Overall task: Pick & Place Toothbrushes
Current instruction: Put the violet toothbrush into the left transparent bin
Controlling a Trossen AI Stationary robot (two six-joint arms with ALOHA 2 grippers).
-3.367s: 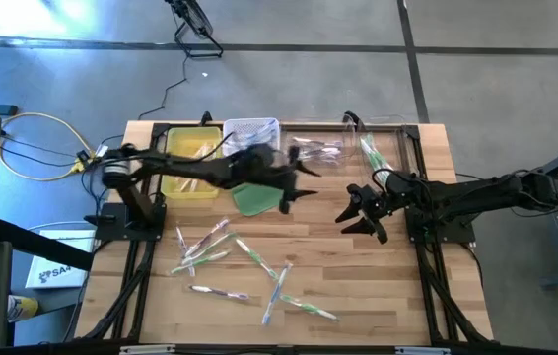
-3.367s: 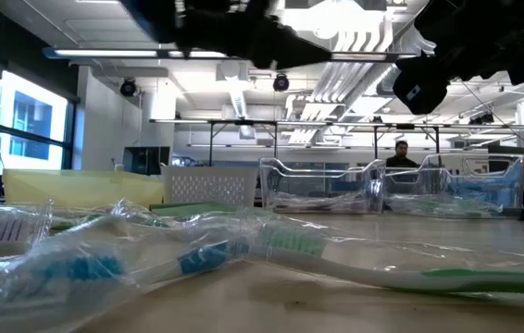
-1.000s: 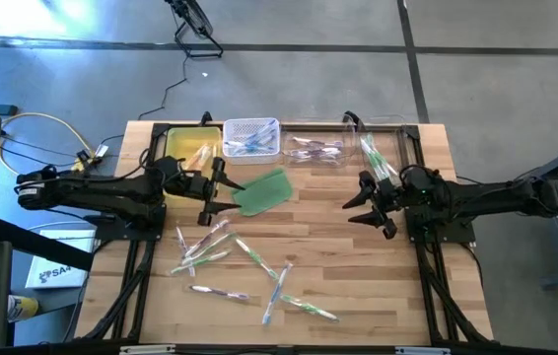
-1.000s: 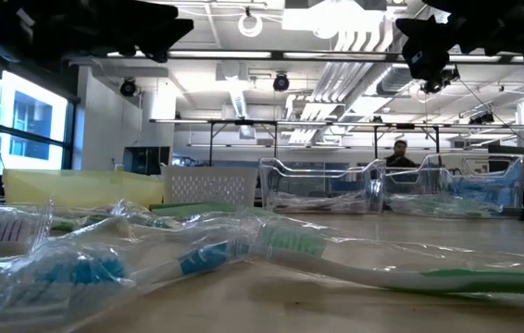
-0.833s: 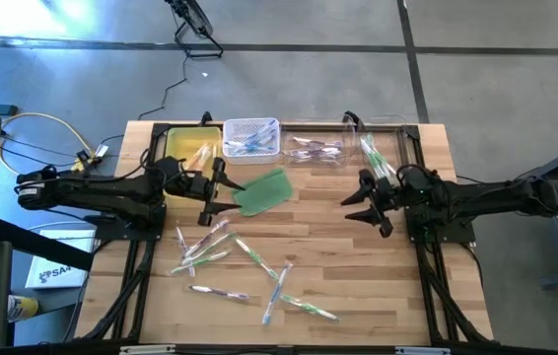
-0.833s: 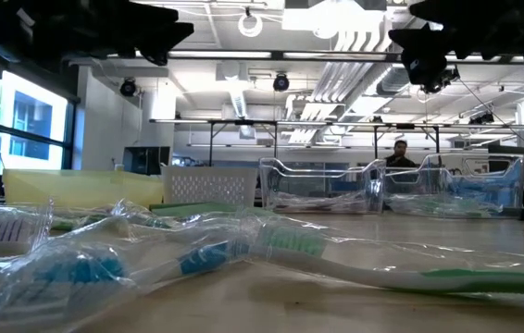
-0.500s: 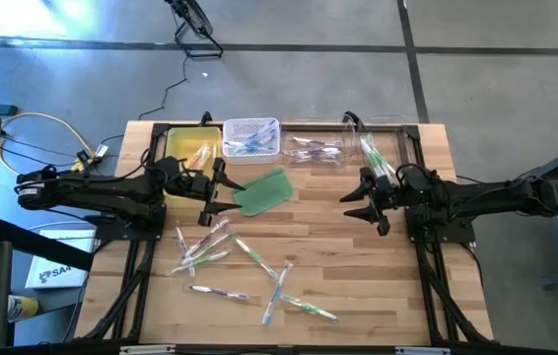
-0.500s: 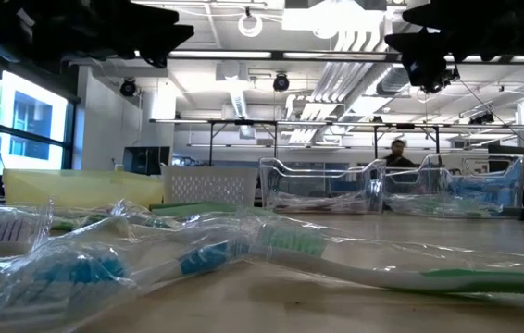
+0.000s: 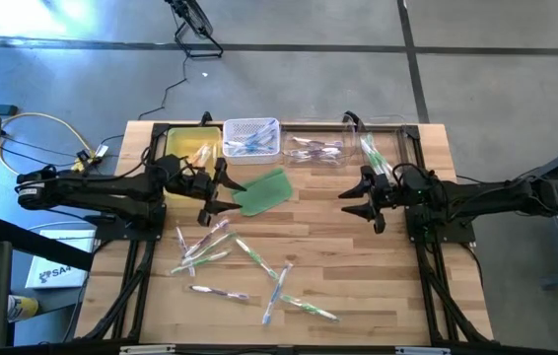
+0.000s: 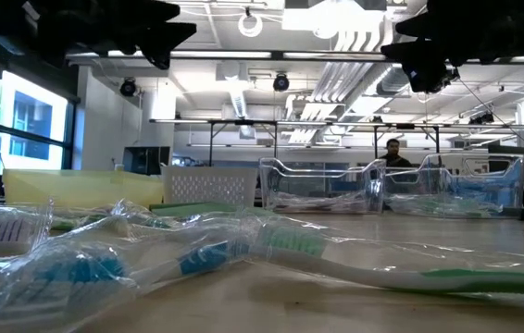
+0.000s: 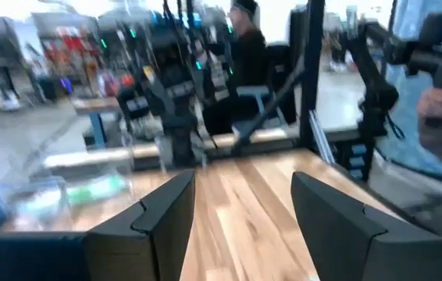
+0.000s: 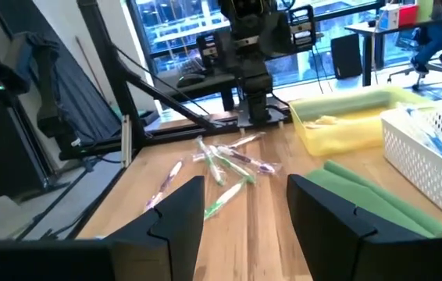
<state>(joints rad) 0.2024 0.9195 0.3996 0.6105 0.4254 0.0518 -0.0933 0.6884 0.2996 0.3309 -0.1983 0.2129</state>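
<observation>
High view is showing my left gripper [image 9: 216,187] hovering with its fingers spread wide and holding nothing, just beside the flat green pad [image 9: 262,191], over the wooden slatted table [image 9: 338,266]. Behind it, a yellow bin [image 9: 188,150], a white mesh basket [image 9: 251,137] and two clear bins [image 9: 311,148] are sitting in a row, each holding some toothbrushes. The loose toothbrushes [image 9: 230,258], slim sticks in shiny wrappers, are lying scattered on the near half of the table. My right gripper [image 9: 356,202] is hanging wide and empty over bare wood, well apart from them. Low view is showing crinkled wrappers close up and a person [image 10: 393,154] far off, while cutting both grippers off at the top. Left wrist view is coming through blurred.
</observation>
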